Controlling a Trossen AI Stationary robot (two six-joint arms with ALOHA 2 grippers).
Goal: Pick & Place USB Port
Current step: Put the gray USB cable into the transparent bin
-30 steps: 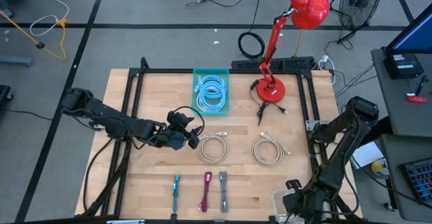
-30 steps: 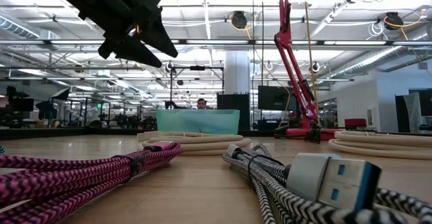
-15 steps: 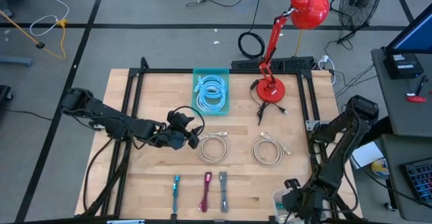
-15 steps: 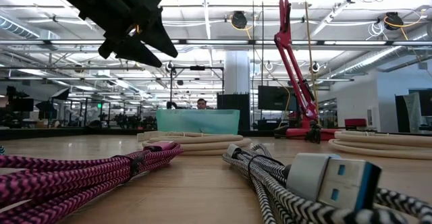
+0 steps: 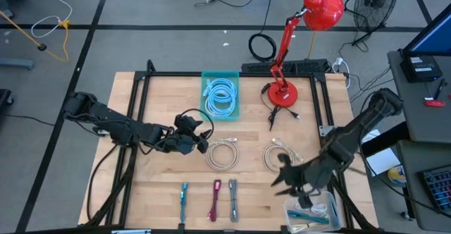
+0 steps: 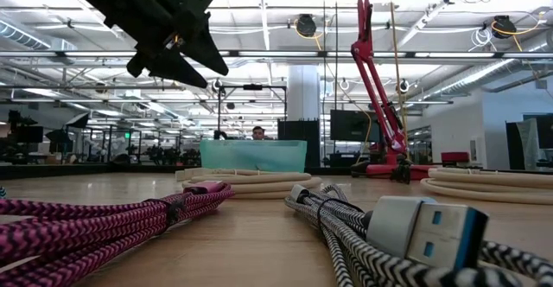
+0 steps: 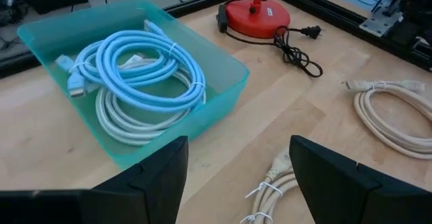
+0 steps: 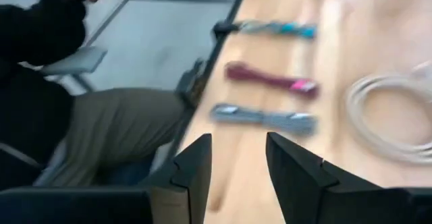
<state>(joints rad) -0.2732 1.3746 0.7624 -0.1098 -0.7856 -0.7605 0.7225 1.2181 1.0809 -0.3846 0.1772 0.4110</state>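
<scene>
The dark left arm reaches in from the left edge, its claw [image 5: 199,141] parted and held above mid-tabletop; the dark right arm stretches from the right side toward the near edge, its claw [image 5: 282,180] parted too.

Teal bin [image 5: 220,95], pale-blue cable [image 7: 145,65], red lamp [image 5: 303,29], magenta cable [image 5: 215,199], black-and-white braided cable [image 6: 380,239].

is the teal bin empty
No, the teal bin holds a light blue cable coiled on top of a white cable.
</scene>
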